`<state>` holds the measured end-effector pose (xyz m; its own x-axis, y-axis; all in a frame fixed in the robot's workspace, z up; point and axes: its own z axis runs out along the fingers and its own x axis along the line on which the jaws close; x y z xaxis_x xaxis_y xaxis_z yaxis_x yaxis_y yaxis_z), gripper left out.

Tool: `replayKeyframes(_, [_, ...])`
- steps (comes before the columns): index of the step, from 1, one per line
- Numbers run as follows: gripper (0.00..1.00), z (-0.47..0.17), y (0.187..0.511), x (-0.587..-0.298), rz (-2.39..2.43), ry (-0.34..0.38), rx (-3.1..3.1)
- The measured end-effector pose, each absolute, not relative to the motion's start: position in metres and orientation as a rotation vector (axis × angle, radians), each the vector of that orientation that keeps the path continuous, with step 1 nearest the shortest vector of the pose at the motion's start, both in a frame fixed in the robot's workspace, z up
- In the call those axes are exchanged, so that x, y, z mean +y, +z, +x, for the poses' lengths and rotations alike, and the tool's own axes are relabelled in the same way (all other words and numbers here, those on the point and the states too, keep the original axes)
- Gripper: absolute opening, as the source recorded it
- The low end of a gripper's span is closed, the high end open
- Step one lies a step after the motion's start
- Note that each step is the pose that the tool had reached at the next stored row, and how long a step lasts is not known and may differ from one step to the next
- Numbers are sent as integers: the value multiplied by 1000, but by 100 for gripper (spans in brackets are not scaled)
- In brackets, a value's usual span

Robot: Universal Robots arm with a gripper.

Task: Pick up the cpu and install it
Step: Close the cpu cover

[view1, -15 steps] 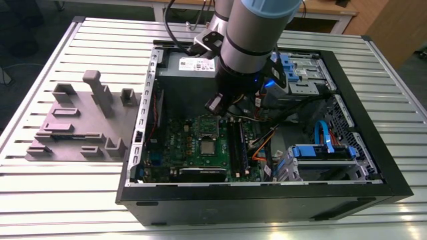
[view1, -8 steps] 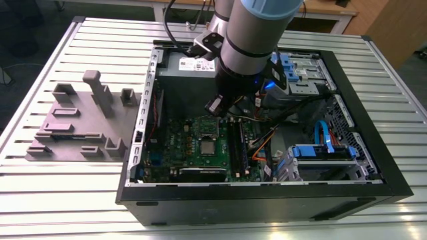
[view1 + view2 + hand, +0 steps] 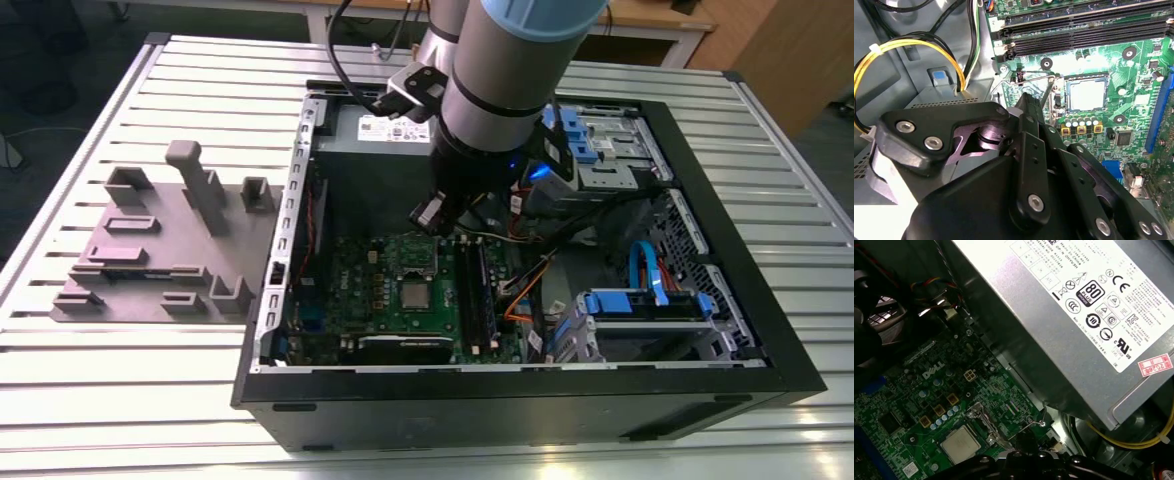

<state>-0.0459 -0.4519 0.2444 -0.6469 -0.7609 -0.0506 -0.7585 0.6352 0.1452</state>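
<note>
The jaws, seen from behind in the second wrist view as black linked fingers [image 3: 1031, 112], taper to a tip next to the thin metal socket lever [image 3: 1046, 90]; they are fully together, and nothing can be seen held in them. The gripper [image 3: 441, 212] hangs inside the open computer case [image 3: 747, 300], low over the green motherboard [image 3: 360, 290] and close to the socket. The cpu [image 3: 1086, 95], a shiny silver-grey square, lies flat in the socket frame [image 3: 1061, 97] on the board, just beside the jaw tip but apart from it; it also shows in the first wrist view [image 3: 960, 444] and in the exterior view [image 3: 415, 293]. Long dark memory slots [image 3: 1089, 37] run alongside the socket. The grey power-supply box [image 3: 1079, 320] sits near the board's edge, with yellow cables [image 3: 914, 47] looping out beside it. Outside the case, toward the exterior view's left, a mauve-grey tray [image 3: 147, 250] with raised blocks rests on the slatted metal desk [image 3: 80, 150], well apart from the arm.
</note>
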Motion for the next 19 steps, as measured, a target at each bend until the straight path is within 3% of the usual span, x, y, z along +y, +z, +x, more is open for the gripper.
replayKeyframes(19, [10,-46,244,-460,1314,-240,-2827])
